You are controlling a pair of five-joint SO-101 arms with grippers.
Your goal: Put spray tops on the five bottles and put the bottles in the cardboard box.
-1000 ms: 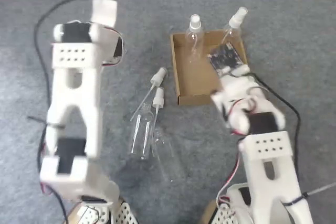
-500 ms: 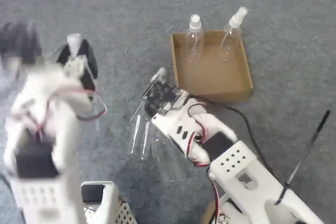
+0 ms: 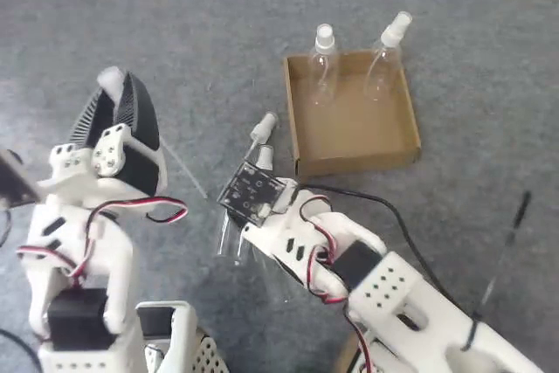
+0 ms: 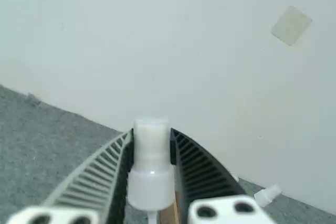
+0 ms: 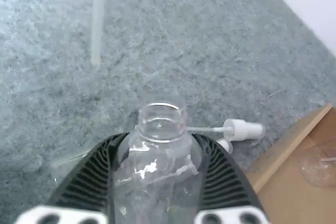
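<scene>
**Left arm.** The left gripper [image 4: 151, 136] is closed on a white plastic spray top [image 4: 151, 177], which is pinched between both ribbed jaws and raised off the grey carpet [image 3: 489, 76]. A thin translucent tube [image 3: 183, 168] slants down from it and is probably its dip tube.

**Right arm.** The right gripper [image 5: 160, 141] is clamped around a clear plastic bottle [image 5: 157, 156] with an uncapped neck, held low over the carpet.

**Surroundings.**
- Two loose white spray tops [image 3: 264, 127] are seen on the carpet near the shallow brown cardboard box [image 3: 349, 133].
- Two clear capped bottles [image 3: 323, 63] are stood at the box's far wall.
- A further clear bottle [image 3: 225, 235] lies on the carpet beside the right arm.
</scene>
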